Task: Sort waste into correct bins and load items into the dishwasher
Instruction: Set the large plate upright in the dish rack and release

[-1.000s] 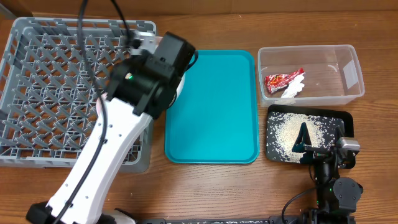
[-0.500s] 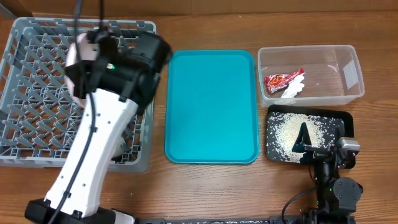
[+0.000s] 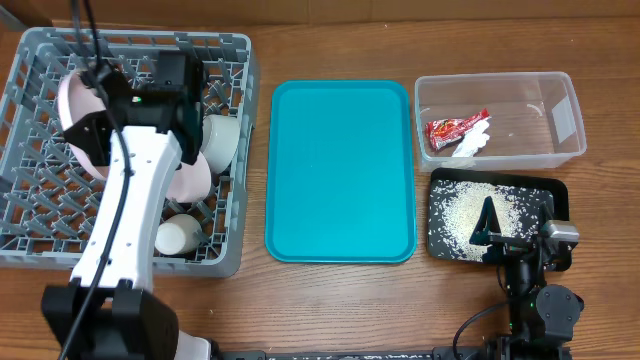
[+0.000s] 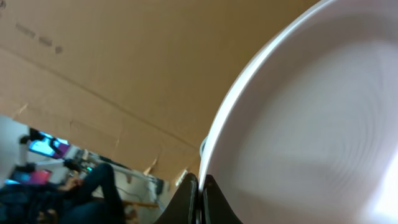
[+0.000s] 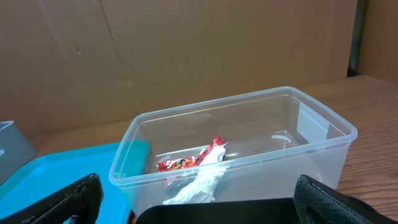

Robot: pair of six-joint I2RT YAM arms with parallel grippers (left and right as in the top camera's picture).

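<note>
My left gripper (image 3: 100, 95) hangs over the grey dishwasher rack (image 3: 40, 215), shut on the rim of the large white plate (image 3: 74, 125), which stands tilted on edge at the rack's left. In the left wrist view the plate (image 4: 311, 124) fills the right side, its rim pinched in the gripper (image 4: 200, 188). A white bowl (image 3: 222, 140) and a small white cup (image 3: 180, 237) sit in the rack's right part. The red wrapper (image 3: 455, 127) and white paper scrap (image 3: 472, 143) lie in the clear tub (image 3: 560, 120). Rice grains (image 3: 465, 212) lie in the black tray (image 3: 555, 190). My right gripper (image 3: 518, 240) rests open at that tray's near edge.
A teal tray (image 3: 340, 170) lies between the rack and the bins. My left arm (image 3: 130, 220) slants across the rack's front half. In the right wrist view the clear tub (image 5: 323, 134) stands just beyond the open gripper (image 5: 205, 208), with a cardboard wall behind.
My left arm has swung left from the teal tray's edge to over the rack, carrying the plate. The bowl and cup in the rack have come into view. The right arm has not moved.
</note>
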